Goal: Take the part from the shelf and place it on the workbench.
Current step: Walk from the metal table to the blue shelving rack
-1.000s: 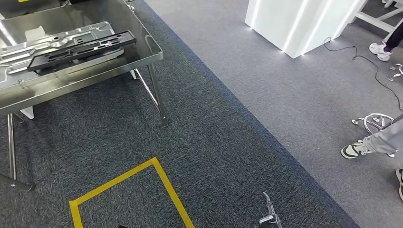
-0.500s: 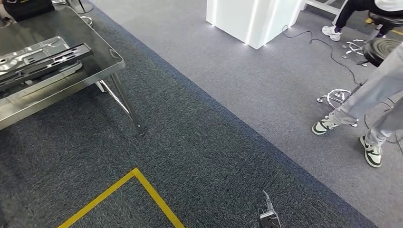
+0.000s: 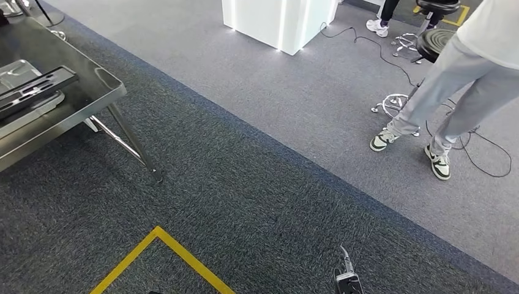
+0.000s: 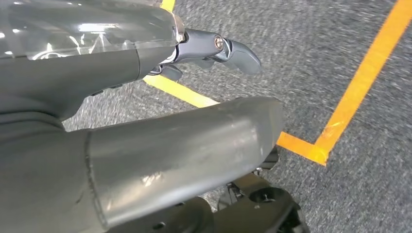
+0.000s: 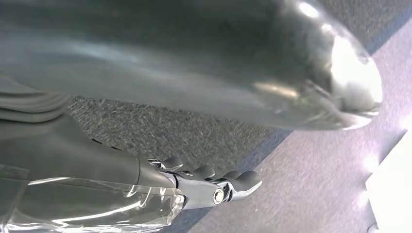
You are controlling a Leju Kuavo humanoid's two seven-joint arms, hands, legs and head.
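Steel workbench [image 3: 92,101] at the head view's left edge, black part [image 3: 33,89] lying flat on it over a shiny metal panel [image 3: 18,70], left hand [image 4: 160,102] empty above yellow floor tape [image 4: 362,77], fingers apart, right hand [image 5: 194,145] empty, fingers spread, person's legs [image 3: 453,92] well apart from the workbench.

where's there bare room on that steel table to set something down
The near right corner strip of the steel table, between its raised rim and the black part, is bare. Further left it is crowded: the black part lies across a shiny stamped metal panel.

Showroom-like hall: carpet [image 3: 257,184], steel workbench [image 3: 92,101]
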